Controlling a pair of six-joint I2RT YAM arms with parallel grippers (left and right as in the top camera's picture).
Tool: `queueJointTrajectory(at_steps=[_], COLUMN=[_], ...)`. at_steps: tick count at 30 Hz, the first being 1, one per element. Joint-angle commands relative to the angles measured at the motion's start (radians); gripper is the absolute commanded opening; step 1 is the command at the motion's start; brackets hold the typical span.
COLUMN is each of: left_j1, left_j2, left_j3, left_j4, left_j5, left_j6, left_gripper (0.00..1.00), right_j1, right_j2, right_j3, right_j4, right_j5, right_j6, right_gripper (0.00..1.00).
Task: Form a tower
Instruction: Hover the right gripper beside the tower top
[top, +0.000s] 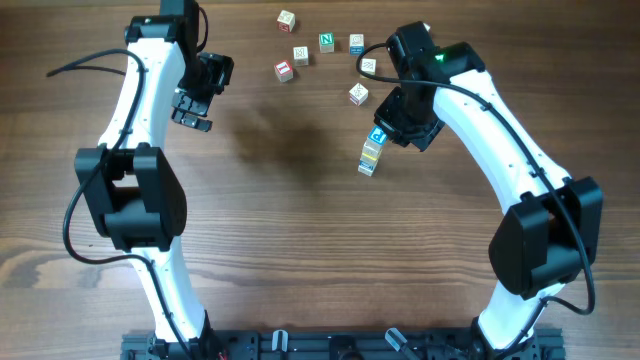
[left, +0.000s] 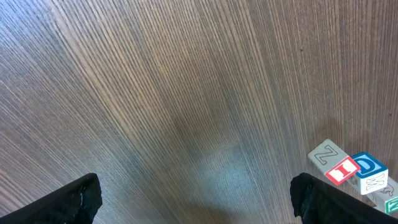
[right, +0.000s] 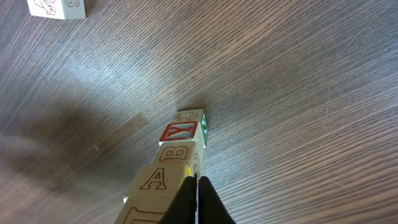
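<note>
The tower (top: 371, 152) is a narrow stack of pale letter cubes with a blue face on top, standing right of the table's middle. In the right wrist view the tower (right: 168, 165) shows a red-framed letter face, then B and A faces. My right gripper (right: 198, 200) is shut with nothing between its fingers, and its tips rest against the tower's upper right side. From overhead the right gripper (top: 394, 133) is just right of the tower's top. My left gripper (top: 194, 106) hangs open at the far left, and in its wrist view the left gripper (left: 196, 202) is over bare wood.
Several loose letter cubes lie at the back: a red one (top: 284, 71), a green one (top: 327, 41), and one nearest the tower (top: 358, 94). The left wrist view shows a grey cube (left: 328, 155), a red cube (left: 342, 170) and a blue cube (left: 368, 165). Another cube (right: 57, 7) lies behind the tower.
</note>
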Motion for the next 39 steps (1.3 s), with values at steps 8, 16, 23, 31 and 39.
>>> queueJointTrajectory(at_steps=[8, 16, 23, 31, 39], left_j1=[0.003, 0.003, 0.003, 0.003, 0.003], left_j2=[-0.03, -0.03, -0.03, -0.03, -0.03], left_j3=[-0.005, -0.005, -0.005, -0.005, -0.005], left_j4=[0.0, 0.0, 0.0, 0.0, 0.0], left_j5=[-0.01, -0.01, -0.01, -0.01, -0.01], left_j6=[0.012, 0.012, 0.012, 0.012, 0.012], left_gripper=[1.0, 1.0, 1.0, 1.0, 1.0], right_j1=[-0.002, -0.002, -0.002, -0.002, -0.002], right_j2=[0.015, 0.015, 0.015, 0.015, 0.015], right_j3=[-0.006, -0.006, -0.006, -0.006, -0.006], right_j4=[-0.017, -0.016, -0.014, -0.013, -0.013], right_j5=[0.014, 0.028, -0.021, -0.043, -0.043], right_j6=[0.005, 0.07, 0.068, 0.068, 0.068], right_gripper=[0.04, 0.04, 0.04, 0.04, 0.04])
